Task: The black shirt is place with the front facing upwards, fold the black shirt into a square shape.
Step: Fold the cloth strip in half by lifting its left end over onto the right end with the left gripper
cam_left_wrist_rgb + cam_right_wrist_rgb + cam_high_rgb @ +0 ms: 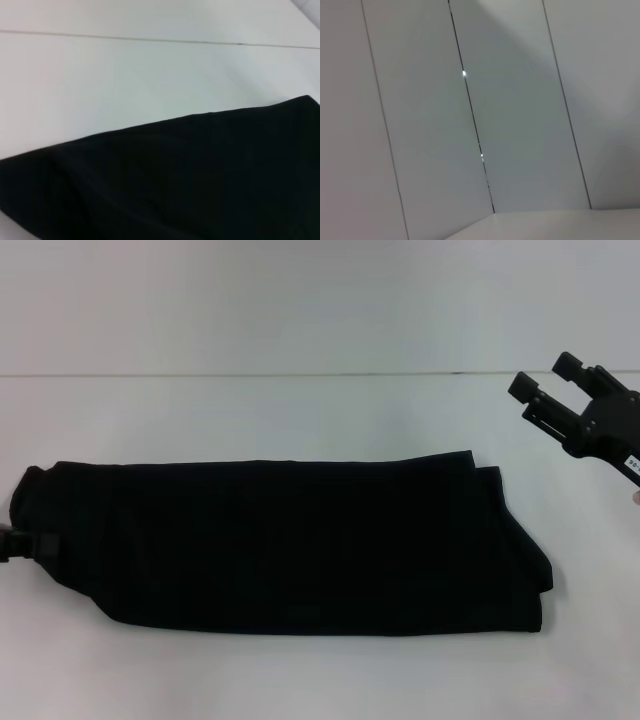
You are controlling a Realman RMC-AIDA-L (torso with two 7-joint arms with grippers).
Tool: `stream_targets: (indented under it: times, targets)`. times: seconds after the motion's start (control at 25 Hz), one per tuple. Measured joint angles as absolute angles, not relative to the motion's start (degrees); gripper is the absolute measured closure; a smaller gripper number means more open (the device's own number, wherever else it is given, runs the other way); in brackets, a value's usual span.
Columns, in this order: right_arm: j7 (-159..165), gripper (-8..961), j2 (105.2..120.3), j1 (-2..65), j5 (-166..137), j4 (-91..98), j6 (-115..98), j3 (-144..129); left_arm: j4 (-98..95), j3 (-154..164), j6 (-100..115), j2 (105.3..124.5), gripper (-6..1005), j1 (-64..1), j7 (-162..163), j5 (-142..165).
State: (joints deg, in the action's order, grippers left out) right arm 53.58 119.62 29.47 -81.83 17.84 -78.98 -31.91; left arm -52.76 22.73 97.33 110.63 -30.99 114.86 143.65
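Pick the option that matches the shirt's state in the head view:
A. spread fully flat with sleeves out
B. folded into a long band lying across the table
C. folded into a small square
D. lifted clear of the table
B. The black shirt lies on the white table as a long horizontal band with layered edges at its right end; the left gripper is at its left end, and the right gripper hovers open, clear of it.
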Motion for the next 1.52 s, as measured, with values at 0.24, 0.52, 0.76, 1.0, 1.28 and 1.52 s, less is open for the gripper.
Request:
stream_targets:
  times: [0.24, 0.52, 0.76, 1.0, 1.28, 1.52]
  targets:
    - [53.5, 127, 119.65, 29.0, -81.8, 17.8, -79.6, -32.0, -52.8, 22.7, 96.9, 110.39, 870, -30.0, 114.7, 143.9]
    - [53.6, 127, 119.75, 29.6, -82.0, 17.8, -79.7, -32.4, -52.9, 22.7, 95.7, 109.85, 859, -27.4, 114.5, 144.3]
    - [53.9, 127, 119.82, 29.8, -82.2, 17.5, -79.9, -32.6, -51.7, 22.8, 94.8, 109.82, 850, -27.0, 114.1, 149.3]
    - [53.6, 127, 119.8, 29.8, -82.3, 17.3, -80.2, -33.2, -49.0, 25.4, 92.7, 109.95, 841, -27.9, 114.9, 152.5]
    - [53.5, 127, 119.79, 30.4, -82.4, 17.1, -77.0, -38.0, -49.2, 26.2, 93.2, 109.92, 830, -29.1, 116.8, 152.8]
    - [53.4, 127, 119.79, 30.5, -82.3, 17.1, -76.6, -38.5, -49.3, 26.3, 93.5, 109.58, 821, -29.6, 118.2, 152.8]
